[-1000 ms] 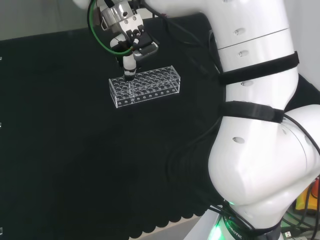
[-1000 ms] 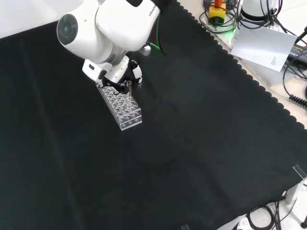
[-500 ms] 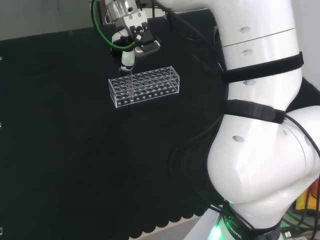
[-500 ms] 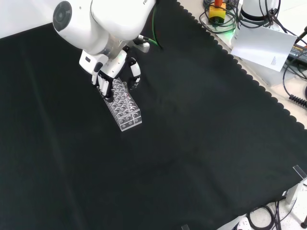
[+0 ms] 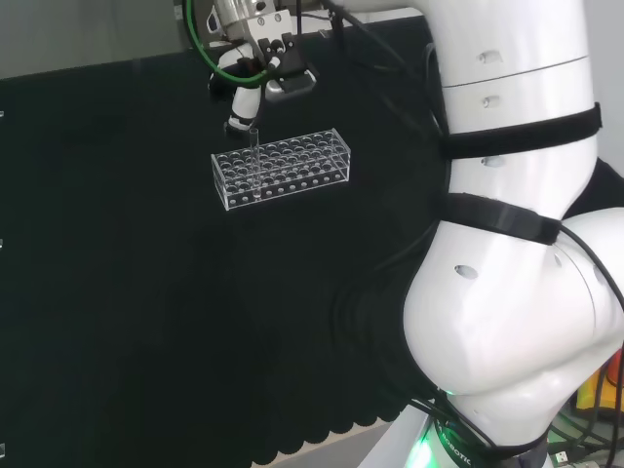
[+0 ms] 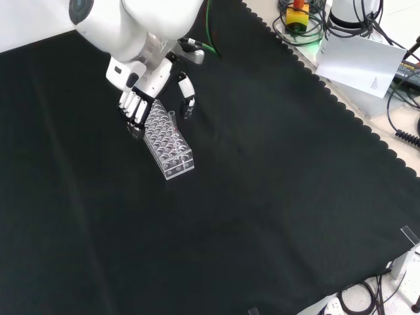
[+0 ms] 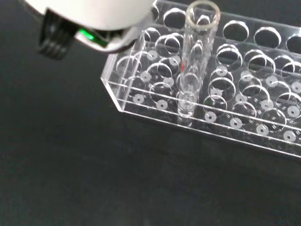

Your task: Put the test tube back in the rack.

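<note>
A clear plastic rack (image 5: pixel 292 168) (image 6: pixel 168 141) with many holes lies on the black cloth. One clear test tube (image 5: pixel 253 168) (image 6: pixel 172 122) (image 7: pixel 196 56) stands upright in a hole near the rack's left end in the head view. The hand (image 5: pixel 255 76) (image 6: pixel 136 105) hovers just above that end, open. Its fingers (image 6: pixel 133 113) hang straight on one side of the tube and the thumb (image 6: pixel 188 95) on the other, neither touching it. In the wrist view the tube stands free in the rack (image 7: pixel 244 110), with a blurred white part of the hand (image 7: pixel 94 19) beside it.
The arm's big white links (image 5: pixel 507 195) stand at the right of the head view. In the front view the cloth's scalloped edge (image 6: pixel 341 105) runs down the right, with a white sheet (image 6: pixel 364 62) and cables beyond it.
The hand has let go of the test tube, straightened its fingers and risen off the rack. The tube stays standing in its hole.
</note>
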### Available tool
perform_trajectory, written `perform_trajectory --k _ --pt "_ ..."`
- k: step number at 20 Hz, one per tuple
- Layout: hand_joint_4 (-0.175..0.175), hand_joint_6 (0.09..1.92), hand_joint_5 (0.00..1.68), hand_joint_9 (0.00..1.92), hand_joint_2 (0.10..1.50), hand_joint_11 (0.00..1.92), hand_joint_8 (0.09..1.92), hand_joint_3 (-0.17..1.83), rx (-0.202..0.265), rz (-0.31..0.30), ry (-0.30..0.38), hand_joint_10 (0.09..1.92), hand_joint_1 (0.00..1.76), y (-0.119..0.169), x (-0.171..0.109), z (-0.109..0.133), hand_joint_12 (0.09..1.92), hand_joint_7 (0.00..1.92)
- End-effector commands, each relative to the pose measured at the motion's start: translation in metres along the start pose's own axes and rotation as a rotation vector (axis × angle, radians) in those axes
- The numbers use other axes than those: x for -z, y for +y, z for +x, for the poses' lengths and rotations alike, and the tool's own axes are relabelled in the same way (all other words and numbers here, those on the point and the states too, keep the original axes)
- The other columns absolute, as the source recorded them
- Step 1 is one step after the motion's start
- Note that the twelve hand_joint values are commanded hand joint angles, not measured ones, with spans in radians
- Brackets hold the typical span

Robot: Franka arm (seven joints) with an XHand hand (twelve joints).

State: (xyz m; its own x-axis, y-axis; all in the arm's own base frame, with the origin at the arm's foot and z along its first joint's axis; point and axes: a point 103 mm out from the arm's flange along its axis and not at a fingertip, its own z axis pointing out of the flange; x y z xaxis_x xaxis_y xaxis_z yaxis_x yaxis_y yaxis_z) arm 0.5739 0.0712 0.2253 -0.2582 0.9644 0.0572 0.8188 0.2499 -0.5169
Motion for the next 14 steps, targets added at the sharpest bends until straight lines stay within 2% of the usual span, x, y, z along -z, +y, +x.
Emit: perform_trajectory --k 1,4,9,14 --pt "0.030 0.18 0.21 0.11 0.57 0.11 0.91 0.59 0.049 -0.239 0.059 1.03 0.87 -0.032 0.037 0.000 1.59 0.00" --pt "0.029 0.13 0.20 0.09 0.60 0.10 0.89 0.55 0.070 -0.341 0.066 1.03 0.83 -0.047 0.057 -0.003 1.60 0.00" --pt "0.028 0.09 0.17 0.07 0.64 0.08 0.89 0.52 0.072 -0.444 0.082 1.03 0.73 -0.076 0.087 -0.010 1.60 0.00" --pt "0.022 0.09 0.15 0.05 0.83 0.04 0.86 0.40 0.081 -0.517 0.146 1.03 0.41 -0.106 0.104 -0.018 1.61 0.00"
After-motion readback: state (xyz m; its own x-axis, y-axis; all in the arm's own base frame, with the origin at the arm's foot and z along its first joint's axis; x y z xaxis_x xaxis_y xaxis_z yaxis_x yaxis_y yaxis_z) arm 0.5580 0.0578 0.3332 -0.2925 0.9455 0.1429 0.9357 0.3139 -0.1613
